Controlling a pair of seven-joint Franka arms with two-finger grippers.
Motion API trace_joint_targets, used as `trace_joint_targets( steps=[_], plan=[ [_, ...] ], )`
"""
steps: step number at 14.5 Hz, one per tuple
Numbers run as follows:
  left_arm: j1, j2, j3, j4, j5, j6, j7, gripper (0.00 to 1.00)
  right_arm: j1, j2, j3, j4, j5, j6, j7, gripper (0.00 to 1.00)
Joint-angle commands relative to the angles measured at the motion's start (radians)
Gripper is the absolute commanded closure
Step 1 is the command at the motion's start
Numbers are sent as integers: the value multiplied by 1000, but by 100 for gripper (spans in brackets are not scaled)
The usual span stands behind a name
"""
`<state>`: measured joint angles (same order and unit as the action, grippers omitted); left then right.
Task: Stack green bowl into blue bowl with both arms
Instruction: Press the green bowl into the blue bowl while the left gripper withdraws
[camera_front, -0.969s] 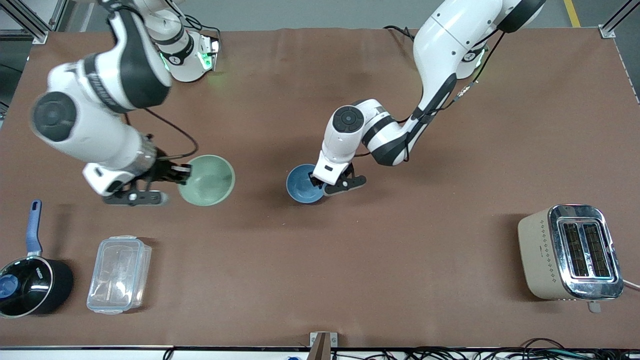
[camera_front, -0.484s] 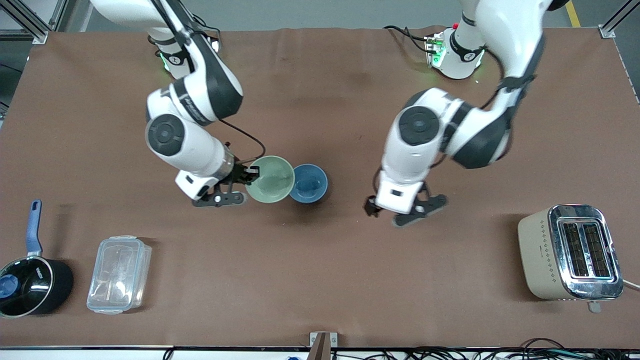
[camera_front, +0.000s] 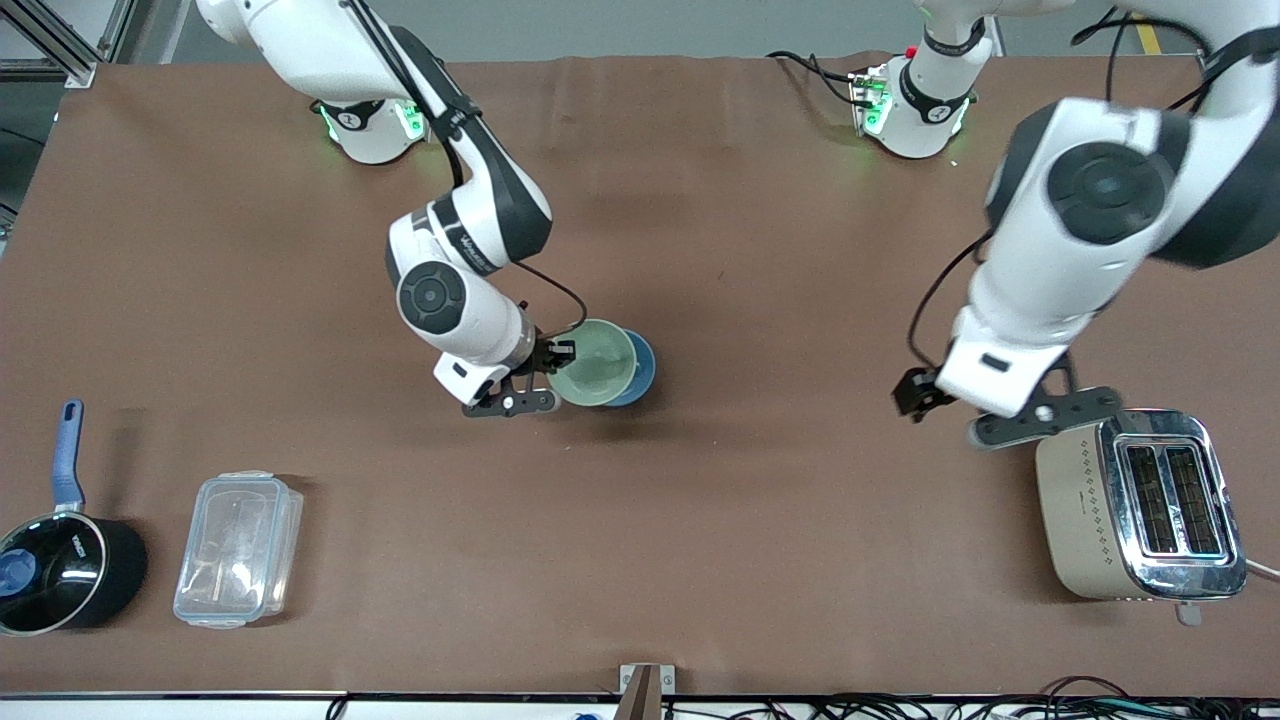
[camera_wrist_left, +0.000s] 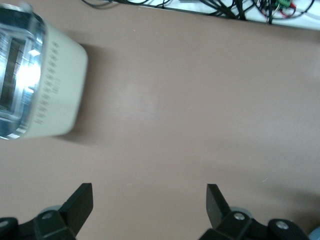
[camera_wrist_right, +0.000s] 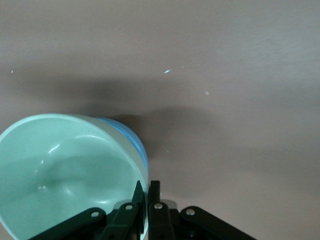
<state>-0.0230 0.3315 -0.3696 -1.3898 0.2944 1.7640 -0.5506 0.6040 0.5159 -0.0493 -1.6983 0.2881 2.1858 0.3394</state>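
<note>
The pale green bowl (camera_front: 593, 362) is near the table's middle, held by its rim in my right gripper (camera_front: 556, 356), which is shut on it. The bowl covers most of the blue bowl (camera_front: 645, 372), so only a blue crescent shows at its side toward the left arm's end. In the right wrist view the fingers pinch the green bowl's (camera_wrist_right: 65, 165) rim at my right gripper (camera_wrist_right: 148, 192), with the blue bowl (camera_wrist_right: 136, 142) just under it. I cannot tell if the green bowl rests in the blue one. My left gripper (camera_front: 915, 395) is open and empty beside the toaster, over bare table in its wrist view (camera_wrist_left: 148, 202).
A beige and chrome toaster (camera_front: 1140, 505) stands at the left arm's end, near the front camera; it also shows in the left wrist view (camera_wrist_left: 30, 80). A clear plastic container (camera_front: 238, 548) and a black pot with a blue handle (camera_front: 60, 570) stand at the right arm's end.
My right gripper carried the green bowl toward the left arm's end until it covers the blue bowl. My left gripper let go of the blue bowl and moved off to the toaster.
</note>
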Motion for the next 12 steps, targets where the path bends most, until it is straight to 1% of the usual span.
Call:
trace_joint_targets(
  steps=[1,2,4,6,8,10,11,12],
  plan=[
    [78,-84,-8,-20,-72,-76,156,0,30,1,-10,-40,23,49,24,99],
    [116,-110,-6,-20,-119,-90,203,0,33,3,-10,-40,23,49,24,98],
    [173,-152,-5,-24,-168,-125,289,0,51,18,-10,-41,23,49,26,98],
    [184,-193,12,-38,-187,-155,372,0,51,24,-10,-43,23,49,26,98],
    [149,-253,76,-104,-189,-161,414,0,54,33,-10,-43,23,60,26,98],
    [74,-294,188,-136,-213,-179,472,0,56,35,-10,-43,23,66,26,97],
    [49,-316,239,-155,-251,-187,507,0,57,36,-10,-43,23,68,26,97],
    [32,-333,280,-172,-265,-187,529,0,57,36,-10,-43,23,68,26,97]
  ],
)
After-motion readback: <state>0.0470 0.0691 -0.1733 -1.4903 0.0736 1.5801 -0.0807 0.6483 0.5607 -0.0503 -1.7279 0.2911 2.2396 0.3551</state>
